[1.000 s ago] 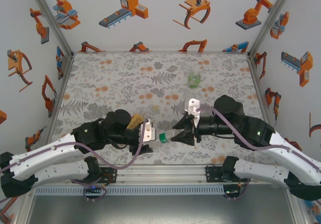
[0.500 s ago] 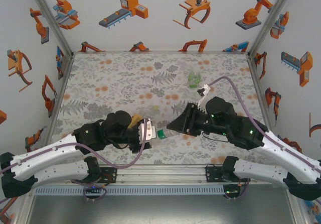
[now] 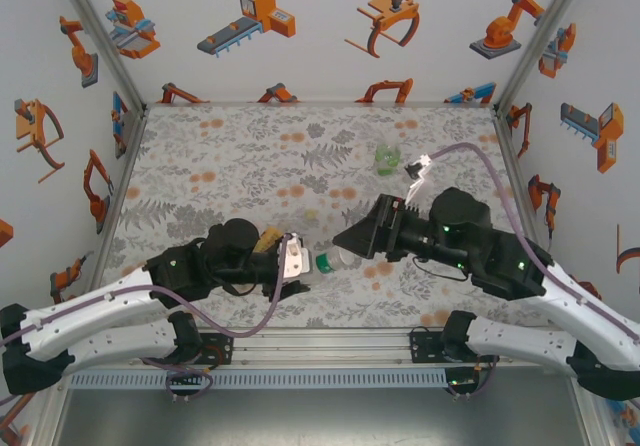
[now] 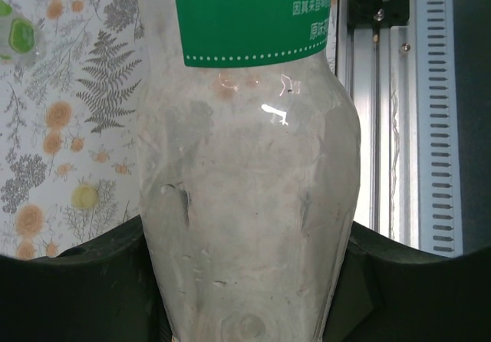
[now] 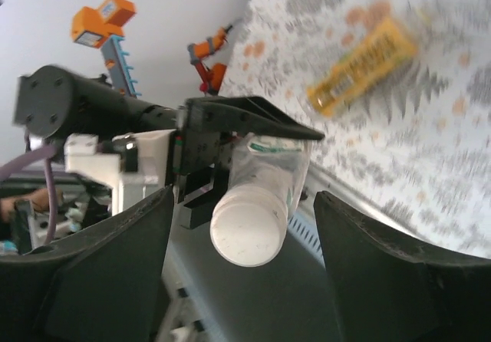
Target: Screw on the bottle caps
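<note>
Your left end effector [image 4: 245,281] is clamped tight on the body of the clear bottle [image 4: 245,166]. It holds the bottle on its side above the near edge of the table [image 3: 230,156], with the neck pointing at the right arm. The white cap [image 5: 247,231] sits on that neck. Your right end effector [image 3: 352,244] stands around the cap with its fingers [image 5: 100,281] spread, a gap on each side, gripping nothing.

The main risk is a cap that is only part-way on. The right wrist camera looks at it end-on, so you cannot tell how far it is seated on the threads. If you back off now, it may stay loose or drop.

If you close for another turn, come in square. A finger that lands first on one side pushes the cap askew and can cross-thread it or lever the neck.

The bottle wall looks thin and soft. Under twisting load it may buckle or spin inside the left grip, and then the turn tightens nothing.

Mind the surroundings too. The orange-yellow bottle [image 5: 364,66] lies on the table just behind the left arm. The green bottle [image 3: 386,158] stands close to the right arm's cable. A wide swing of the wrist could knock either one.
</note>
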Robot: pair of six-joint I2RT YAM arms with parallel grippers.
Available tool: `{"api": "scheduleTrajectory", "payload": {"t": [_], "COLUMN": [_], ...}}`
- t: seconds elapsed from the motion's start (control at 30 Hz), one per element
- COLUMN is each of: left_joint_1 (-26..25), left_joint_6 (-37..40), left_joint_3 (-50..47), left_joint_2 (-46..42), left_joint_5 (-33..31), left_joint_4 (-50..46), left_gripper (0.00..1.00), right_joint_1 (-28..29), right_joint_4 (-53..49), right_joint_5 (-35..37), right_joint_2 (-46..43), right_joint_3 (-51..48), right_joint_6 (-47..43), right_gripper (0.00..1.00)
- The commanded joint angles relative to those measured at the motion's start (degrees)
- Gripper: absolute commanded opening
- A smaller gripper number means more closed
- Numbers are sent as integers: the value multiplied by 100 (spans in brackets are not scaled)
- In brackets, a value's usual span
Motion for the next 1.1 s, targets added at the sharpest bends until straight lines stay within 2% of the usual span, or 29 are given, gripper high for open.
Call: {"api": "scheduleTrajectory", "payload": {"t": [0.0,0.07,0.13,0.3,0.43,0.6,0.73,1.07], "left_joint_1": [-8,-7,-5,-4,-4,-3,-8,-4], "left_joint_6": [-78,-81,-90,-233,-358,-389,-402,-424], "left_joint_3": [-34,-7,29,59,67,169,179,144], "left_joint_2": [-136,-154,-155,-172,-164,-103,-122,-183], "left_joint_5": [299,341,400,656,781,789,785,710], "left_joint_4": [204,103,1,-137,-173,-333,-343,-295], "left_gripper": [16,16,16,16,16,17,17,17], "right_joint_1": [35,27,35,35,38,42,38,44], "right_joint_4": [1301,1580,1288,-428,-1548,-1657,-1410,-899], "right_joint_5": [-201,-597,-922,-2258,-2858,-2978,-2817,-3054], "right_joint_2": [-341,-487,-490,-6,529,804,793,723], "right_joint_3": [-273,-395,-234,640,1304,1428,1246,812], "right_joint_6": [-1751,-2626,-3614,-6344,-7553,-7924,-7903,-7617], "right_gripper": [67,67,70,70,70,69,65,54]}}
